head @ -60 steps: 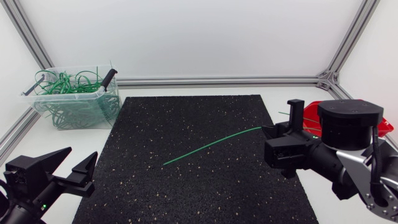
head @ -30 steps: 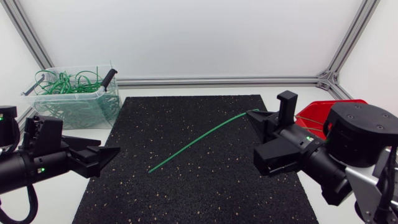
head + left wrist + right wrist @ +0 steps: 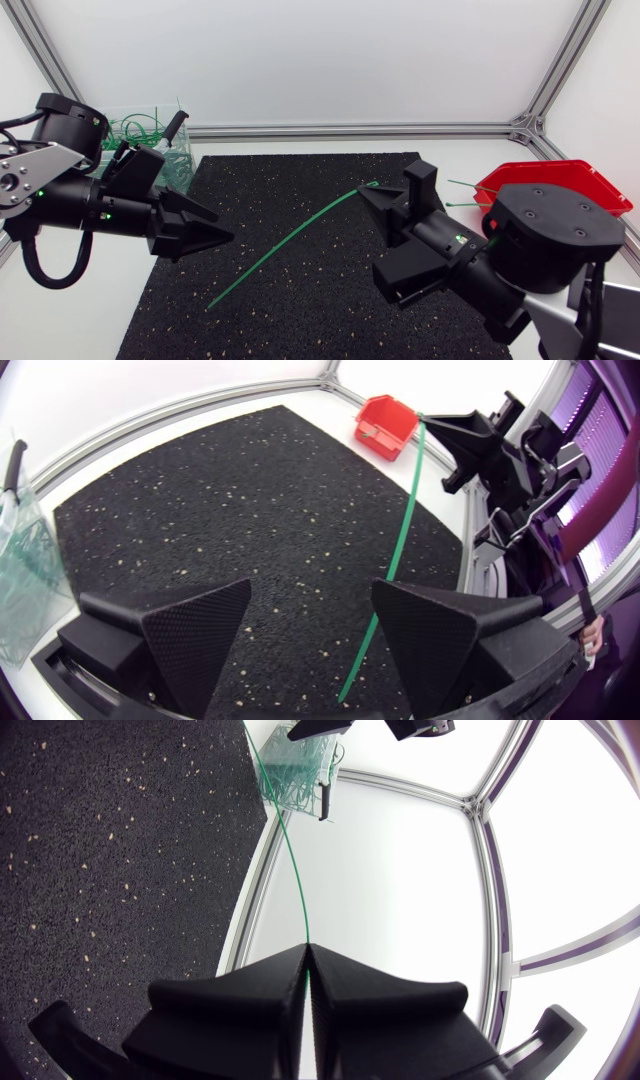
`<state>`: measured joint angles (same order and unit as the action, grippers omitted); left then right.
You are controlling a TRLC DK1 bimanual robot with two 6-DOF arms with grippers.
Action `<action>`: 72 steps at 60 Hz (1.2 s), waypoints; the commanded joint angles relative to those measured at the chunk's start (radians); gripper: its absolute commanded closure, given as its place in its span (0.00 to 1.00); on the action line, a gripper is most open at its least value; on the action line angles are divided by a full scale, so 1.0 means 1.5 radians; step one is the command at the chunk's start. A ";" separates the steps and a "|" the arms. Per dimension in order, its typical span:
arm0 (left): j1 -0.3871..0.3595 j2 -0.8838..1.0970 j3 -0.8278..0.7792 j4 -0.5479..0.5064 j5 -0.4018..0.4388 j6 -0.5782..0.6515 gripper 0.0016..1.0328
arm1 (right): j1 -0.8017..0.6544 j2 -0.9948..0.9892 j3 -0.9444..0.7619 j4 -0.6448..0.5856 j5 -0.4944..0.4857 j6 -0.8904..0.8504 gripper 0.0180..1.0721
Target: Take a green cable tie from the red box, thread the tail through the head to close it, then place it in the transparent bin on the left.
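While mid-mat [image 3: 300,180], tie [image 3: 275,250] in right gripper [image 3: 307,955]

No legible text, label or number anywhere, seemingly.

white table [image 3: 105,322] bears black mat [image 3: 300,300], clear bin [image 3: 180,166], red box [image 3: 580,180].

Mat [image 3: 330,200] in the middle, bin [image 3: 178,170] at its far-left corner, box [image 3: 560,178] off its right edge, cable tie [image 3: 290,240] above the mat, one end pinched in right gripper [image 3: 375,192], left gripper [image 3: 212,240] near the other end.
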<state>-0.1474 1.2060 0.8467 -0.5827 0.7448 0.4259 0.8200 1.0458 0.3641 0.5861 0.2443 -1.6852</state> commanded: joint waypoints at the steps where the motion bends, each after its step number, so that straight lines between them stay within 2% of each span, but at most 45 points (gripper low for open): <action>1: -0.006 0.023 0.036 -0.014 0.052 0.038 0.18 | 0.013 0.024 -0.003 0.030 0.007 -0.020 0.94; 10: -0.029 0.027 0.053 -0.028 0.114 0.071 0.18 | 0.023 0.058 0.002 0.067 0.005 -0.020 0.94; 17: -0.045 0.049 0.071 -0.044 0.131 0.079 0.19 | 0.029 0.082 0.009 0.098 0.002 -0.020 0.94; 37: -0.061 0.181 0.198 -0.259 0.227 0.245 0.20 | 0.054 0.141 0.035 0.156 0.000 -0.020 0.94; 64: -0.100 0.256 0.256 -0.268 0.233 0.252 0.21 | 0.077 0.209 0.062 0.215 0.004 -0.031 0.94; 72: -0.102 0.262 0.255 -0.268 0.242 0.251 0.31 | 0.077 0.214 0.062 0.224 0.004 -0.031 0.94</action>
<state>-0.2943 1.5742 1.2018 -0.9676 1.0889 0.7719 0.9279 1.3510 0.4389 0.8982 0.2405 -1.7065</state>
